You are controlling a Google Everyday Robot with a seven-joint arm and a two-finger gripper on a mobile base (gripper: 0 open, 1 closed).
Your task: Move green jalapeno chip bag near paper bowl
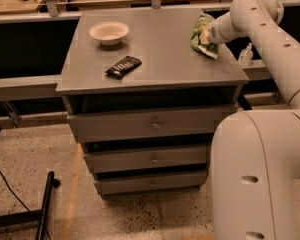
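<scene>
At the desk's (160,49) right edge, the end effector (208,34) meets the green jalapeno chip bag (198,43), grip impossible to tell, with the paper bowl (109,32) well apart leftward.

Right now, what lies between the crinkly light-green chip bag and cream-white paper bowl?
Camera view: bare grey cabinet top; the dark wrapped bar lies nearer the front. Gripper at the chip bag.
</scene>
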